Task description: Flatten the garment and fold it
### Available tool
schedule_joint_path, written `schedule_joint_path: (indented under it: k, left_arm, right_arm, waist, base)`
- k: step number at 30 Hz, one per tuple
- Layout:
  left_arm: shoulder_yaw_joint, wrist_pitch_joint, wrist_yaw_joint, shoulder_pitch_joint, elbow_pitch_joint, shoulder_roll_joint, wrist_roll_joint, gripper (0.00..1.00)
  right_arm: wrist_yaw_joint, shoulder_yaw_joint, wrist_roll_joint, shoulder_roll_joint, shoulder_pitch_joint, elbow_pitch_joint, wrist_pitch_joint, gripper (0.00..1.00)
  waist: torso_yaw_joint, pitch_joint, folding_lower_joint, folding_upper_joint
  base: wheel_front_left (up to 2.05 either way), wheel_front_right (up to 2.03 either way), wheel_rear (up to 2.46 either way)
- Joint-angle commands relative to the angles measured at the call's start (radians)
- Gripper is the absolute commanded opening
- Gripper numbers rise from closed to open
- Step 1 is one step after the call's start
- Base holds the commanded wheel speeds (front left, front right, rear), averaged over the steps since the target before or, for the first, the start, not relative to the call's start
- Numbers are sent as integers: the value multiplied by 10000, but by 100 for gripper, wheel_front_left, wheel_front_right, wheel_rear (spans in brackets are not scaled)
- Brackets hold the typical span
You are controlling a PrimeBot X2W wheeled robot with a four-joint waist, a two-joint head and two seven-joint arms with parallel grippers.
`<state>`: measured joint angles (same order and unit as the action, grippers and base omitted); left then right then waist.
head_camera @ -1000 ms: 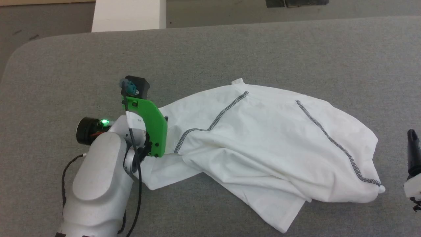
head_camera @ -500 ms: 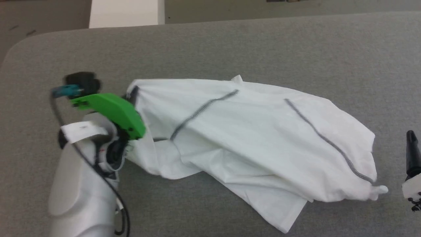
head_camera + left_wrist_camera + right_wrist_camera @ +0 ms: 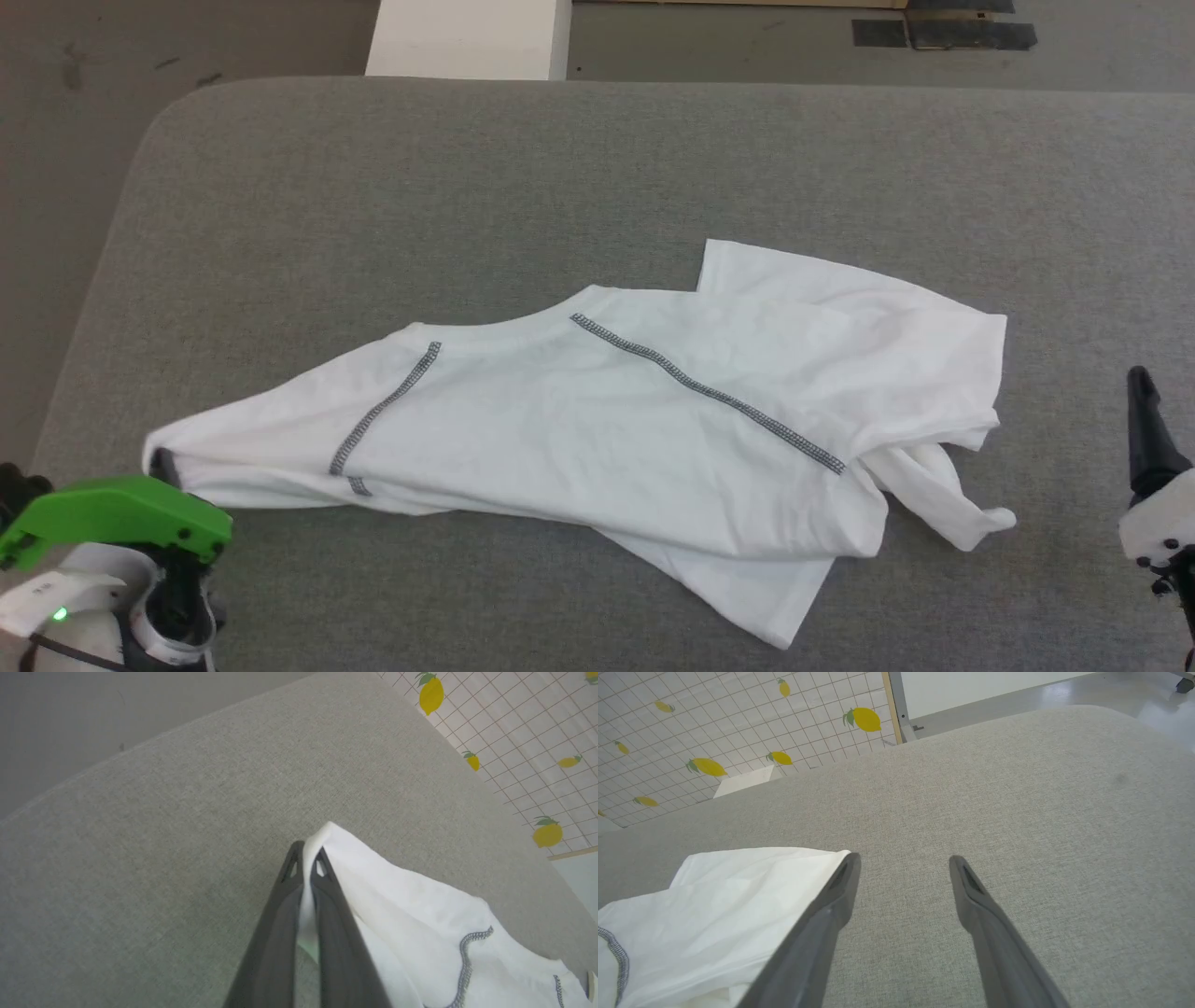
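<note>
**Item 1. T-shirt (image 3: 607, 420).** White, short-sleeved, with 2 lines of grey zigzag stitching.
- Position: on the near half of the tabletop (image 3: 560, 168). Its long axis runs left to right, from the near left corner toward the right edge.
- Condition: partly spread, not flat. The right end is bunched, with 1 twisted flap (image 3: 943, 504). 1 layer pokes out toward the near edge.

**Item 2. Left claw (image 3: 306, 856).** Clenched on the left tip of the T-shirt, with cloth pinched between both fingers, at the near left corner.

**Item 3. Right claw (image 3: 903, 861).** Released, fingers wide apart with nothing between them, over bare tabletop by the right edge. The T-shirt lies to its left, and the cloth's edge is just beside its left finger.

**Item 4. White box (image 3: 467, 37).** Beyond the far edge, off the tabletop, not involved.

**Assessment.**
- Flattening is under way and folding has not begun.
- The coming move likely turns on the bunched right end. The right arm is nearer to it, and the left is occupied.
- Drawing that end rightward along the long axis should tension the cloth.
- Risk: catching only the twisted flap.
</note>
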<state>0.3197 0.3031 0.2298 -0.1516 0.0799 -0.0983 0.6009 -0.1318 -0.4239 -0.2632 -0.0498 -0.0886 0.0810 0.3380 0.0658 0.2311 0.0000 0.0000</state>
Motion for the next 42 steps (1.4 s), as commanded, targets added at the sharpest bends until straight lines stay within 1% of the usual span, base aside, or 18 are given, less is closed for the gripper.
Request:
schedule_joint_path:
  k: [1, 3, 6, 9, 11, 12, 13, 15, 18, 21, 27, 30, 33, 36, 37, 38, 39, 42]
  left_arm:
    - [-54, -33, -23, 112, 21, 77, 82, 100]
    - [-51, -245, -163, 141, -61, 152, 249, 100]
    - [-157, -1056, -512, 189, -421, 44, -83, 100]
    - [-611, -2657, -1158, 262, -948, -294, -1068, 100]
    - [-850, -3722, -1399, 336, -1159, -372, -1646, 100]
    - [-967, -3992, -1476, 373, -1182, -380, -1816, 100]
    - [-1160, -4512, -1570, 434, -1200, -374, -2123, 100]
    - [-1408, -4983, -1663, 535, -1147, -304, -2400, 100]
    - [-1722, -5280, -1681, 580, -1087, -120, -2612, 100]
    - [-2048, -5416, -1735, 450, -987, 39, -2680, 100]
    - [-2468, -5545, -1817, 166, -837, 215, -2671, 100]
    - [-2605, -5581, -1819, 100, -766, 280, -2622, 100]
    - [-2696, -5603, -1822, 56, -673, 317, -2596, 100]
    - [-2671, -5620, -1773, 63, -627, 346, -2531, 100]
    - [-2643, -5624, -1757, 81, -622, 351, -2510, 100]
    - [-2604, -5627, -1735, 96, -609, 354, -2498, 100]
    - [-2582, -5629, -1724, 107, -599, 352, -2502, 100]
    - [-2560, -5633, -1744, 153, -572, 328, -2514, 100]
  right_arm:
    - [11, 122, 85, -5, -196, 27, 66, 100]
    - [11, 339, 164, -5, -277, 42, 159, 100]
    - [11, 790, 387, -5, -580, 126, 323, 100]
    - [11, 1534, 748, -5, -1187, 122, 760, 100]
    - [11, 2029, 1182, -5, -1702, -100, 1224, 100]
    - [11, 2171, 1341, -7, -1900, -229, 1403, 100]
    - [11, 2490, 1630, -63, -2340, -547, 1741, 100]
    - [11, 3076, 1968, -226, -3084, -1176, 2168, 100]
    - [11, 4015, 2242, -486, -4195, -2367, 2529, 100]
    - [11, 4701, 2462, -689, -5110, -3667, 2704, 100]
    - [11, 5770, 2710, -791, -6239, -5673, 2574, 100]
    - [11, 6202, 2837, -865, -6583, -6469, 2399, 100]
    - [11, 6288, 2891, -949, -6728, -7093, 2328, 100]
    - [11, 6317, 2792, -1017, -6741, -7653, 2524, 100]
    - [11, 6341, 2732, -1032, -6743, -7760, 2586, 95]
    - [11, 6365, 2614, -1042, -6754, -7804, 2541, 20]
    - [11, 6377, 2522, -1072, -6765, -7805, 2466, 0]
    - [11, 6158, 2121, -1238, -6772, -7711, 2179, 0]
  waist:
    - [112, -19, 0, 0]
    - [154, -22, 0, 0]
    - [166, -33, 0, 0]
    - [140, -11, 0, 0]
    - [110, 34, 0, 0]
    - [102, 51, 0, 0]
    - [95, 90, 0, 0]
    - [81, 199, 0, 0]
    - [190, 397, 0, 0]
    - [538, 656, 0, 0]
    - [1153, 1171, 0, 0]
    - [1401, 1368, 0, 0]
    - [1515, 1432, 0, 0]
    - [1515, 1407, 0, 0]
    - [1480, 1385, 0, 0]
    - [1418, 1348, 0, 0]
    - [1366, 1316, 0, 0]
    - [1141, 1164, 0, 0]
  base:
    - [0, 0, 0]
    - [0, 0, 0]
    - [0, 0, 0]
    - [0, 0, 0]
    - [0, 0, 0]
    - [0, 0, 0]
    - [0, 0, 0]
    - [0, 0, 0]
    - [0, 0, 0]
    - [0, 0, 0]
    - [0, 0, 0]
    - [0, 0, 0]
    - [0, 0, 0]
    - [0, 0, 0]
    - [0, 0, 0]
    - [0, 0, 0]
    - [0, 0, 0]
    - [0, 0, 0]
